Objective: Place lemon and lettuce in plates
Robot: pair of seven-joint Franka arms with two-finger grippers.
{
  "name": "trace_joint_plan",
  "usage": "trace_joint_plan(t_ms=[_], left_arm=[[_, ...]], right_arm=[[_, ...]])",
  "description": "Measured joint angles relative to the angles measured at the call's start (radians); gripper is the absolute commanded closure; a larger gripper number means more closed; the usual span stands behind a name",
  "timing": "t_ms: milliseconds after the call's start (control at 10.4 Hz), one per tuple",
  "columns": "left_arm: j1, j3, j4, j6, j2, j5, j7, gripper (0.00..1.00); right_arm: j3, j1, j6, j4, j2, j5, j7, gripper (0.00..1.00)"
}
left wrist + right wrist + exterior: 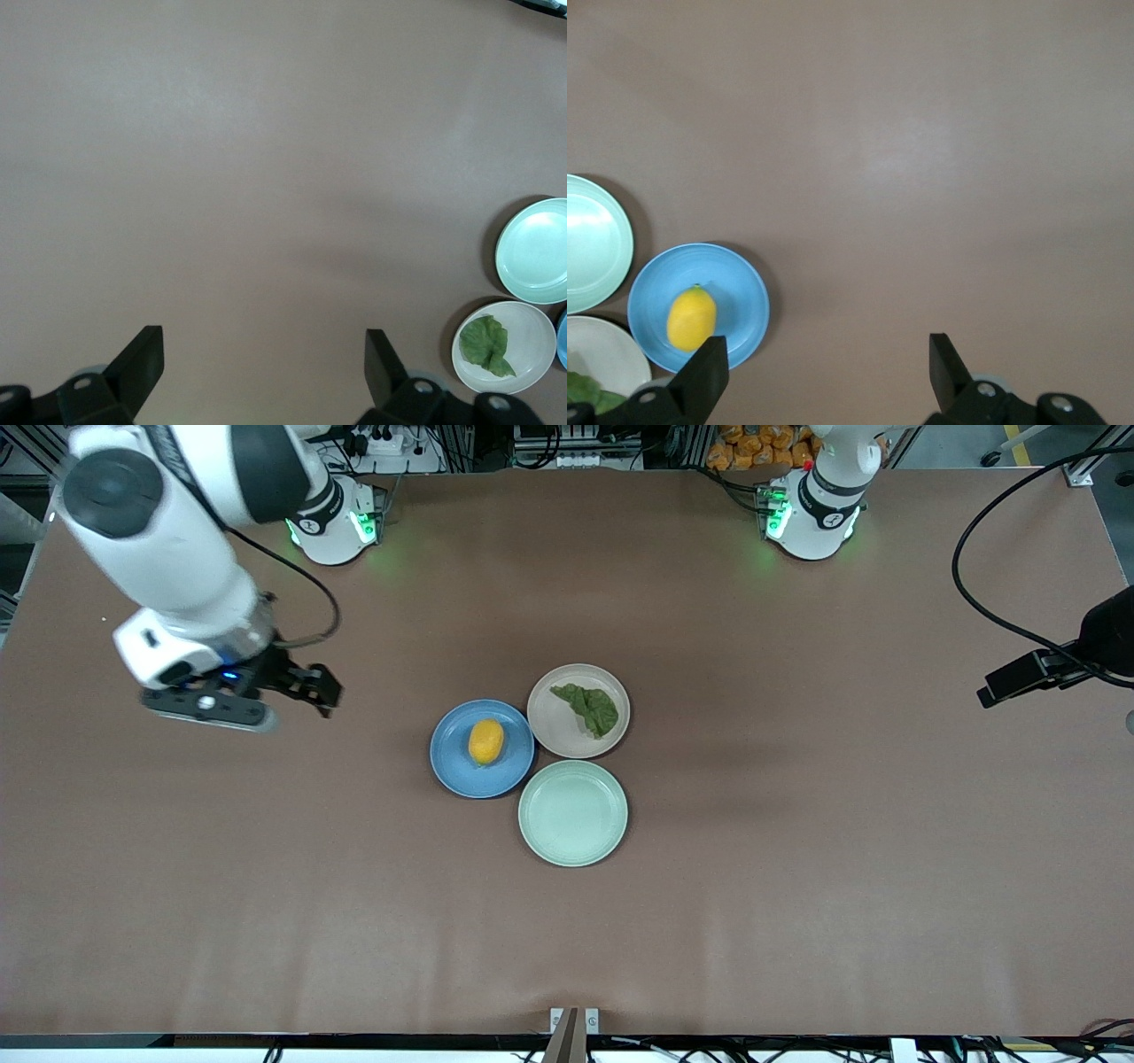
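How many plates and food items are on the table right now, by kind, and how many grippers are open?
Plates: 3, namely the blue plate, the beige plate and the mint-green plate.
Lemons: 1, the lemon on the blue plate.
Lettuce leaves: 1, the lettuce on the beige plate.
Open grippers: 2, the left gripper and the right gripper, both over bare table.
Total: 7.

The right arm reaches out from its base, its wrist turned down, and the right gripper [306, 688] hangs with its fingers [704, 372] spread wide. The left gripper [264, 367] (fingers likewise wide apart) hangs at the left arm's end.
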Motion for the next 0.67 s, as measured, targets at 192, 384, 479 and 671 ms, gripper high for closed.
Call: trace_joint_plan(t_ms=[192, 384, 479, 671], left_arm=[[0.0, 0.001, 0.0, -0.002, 0.002, 0.0, 0.0, 0.0], [-0.001, 0.001, -0.001, -0.003, 0.005, 0.0, 0.0, 0.0], [-0.002, 0.001, -0.001, -0.004, 0.007, 0.002, 0.0, 0.0], [-0.005, 0.001, -0.001, -0.012, 0.008, 0.026, 0.0, 0.0]], right_arm=[[-0.087, -0.018, -0.035, 0.005, -0.047, 0.048, -0.154, 0.0], [-0.167, -0.059, -0.055, 0.005, -0.083, 0.066, -0.297, 0.0], [-0.205, -0.078, -0.058, 0.005, -0.093, 0.073, -0.341, 0.0], [-0.279, -0.086, -0.059, 0.005, -0.1, 0.084, -0.401, 0.0]])
